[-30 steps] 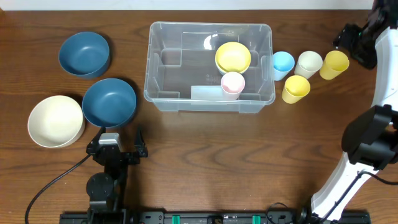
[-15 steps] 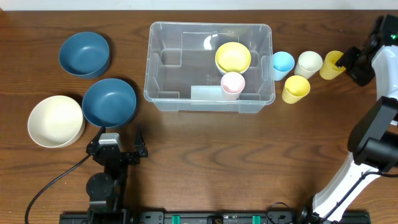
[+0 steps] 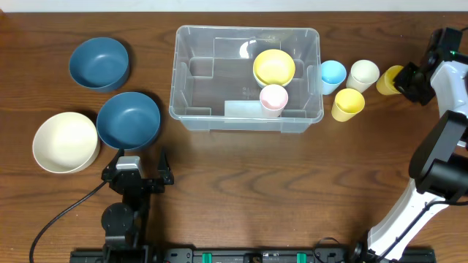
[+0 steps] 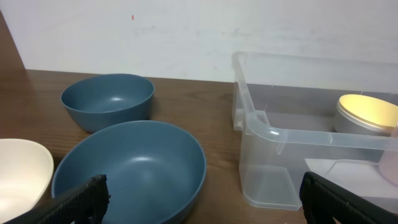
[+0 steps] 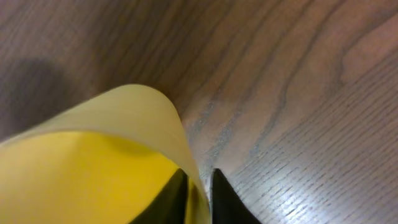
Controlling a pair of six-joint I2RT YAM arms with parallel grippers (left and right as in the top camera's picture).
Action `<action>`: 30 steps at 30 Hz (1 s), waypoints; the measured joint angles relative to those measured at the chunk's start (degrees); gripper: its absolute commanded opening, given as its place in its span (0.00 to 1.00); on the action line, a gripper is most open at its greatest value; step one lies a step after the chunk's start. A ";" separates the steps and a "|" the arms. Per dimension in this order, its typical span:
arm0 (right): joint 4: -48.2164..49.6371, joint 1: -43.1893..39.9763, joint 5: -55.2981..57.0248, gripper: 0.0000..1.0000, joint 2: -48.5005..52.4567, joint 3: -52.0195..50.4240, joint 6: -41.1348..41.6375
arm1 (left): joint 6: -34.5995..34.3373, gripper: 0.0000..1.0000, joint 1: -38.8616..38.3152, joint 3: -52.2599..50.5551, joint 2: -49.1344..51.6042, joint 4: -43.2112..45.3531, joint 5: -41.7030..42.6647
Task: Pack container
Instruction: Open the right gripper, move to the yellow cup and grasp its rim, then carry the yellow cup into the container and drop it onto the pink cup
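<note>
While the container (image 3: 191,91) sat on the worktop (image 3: 292,190), the right arm (image 3: 446,69) reached far right of it, jaws pinching the outermost yellow cup (image 3: 390,79) (one finger inside); the left arm (image 3: 128,183) rested nearer than it, jaws wide.

You have: blue bowls (image 3: 99,63) (image 3: 129,120) 2 | cream bowl (image 3: 66,142) 1 | yellow bowl (image 3: 274,66) 1 | cups (image 3: 273,98) (image 3: 333,73) (image 3: 363,73) (image 3: 348,103) (image 3: 390,78) 5 | bin (image 3: 248,30) 1

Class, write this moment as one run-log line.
right hand: gripping yellow cup rim | left hand: open | container: holds yellow bowl, pink cup
</note>
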 measured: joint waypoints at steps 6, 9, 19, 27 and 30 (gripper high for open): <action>-0.26 0.02 -0.28 0.01 -0.28 0.13 0.35 | 0.00 0.98 0.00 0.00 0.00 0.00 0.00; -3.76 0.02 -0.26 0.01 -0.44 0.90 0.33 | 0.00 0.98 0.00 0.00 0.00 0.00 0.00; -22.21 0.22 -2.93 0.01 -10.14 11.30 -2.86 | 0.00 0.98 0.00 0.00 0.00 0.00 0.00; -23.87 11.30 -7.52 0.02 -28.44 17.20 -6.84 | 0.00 0.98 0.00 0.00 0.00 0.00 0.00; -24.04 19.82 -8.22 0.02 -28.63 17.29 -7.15 | 0.00 0.98 0.02 0.00 0.00 0.00 0.02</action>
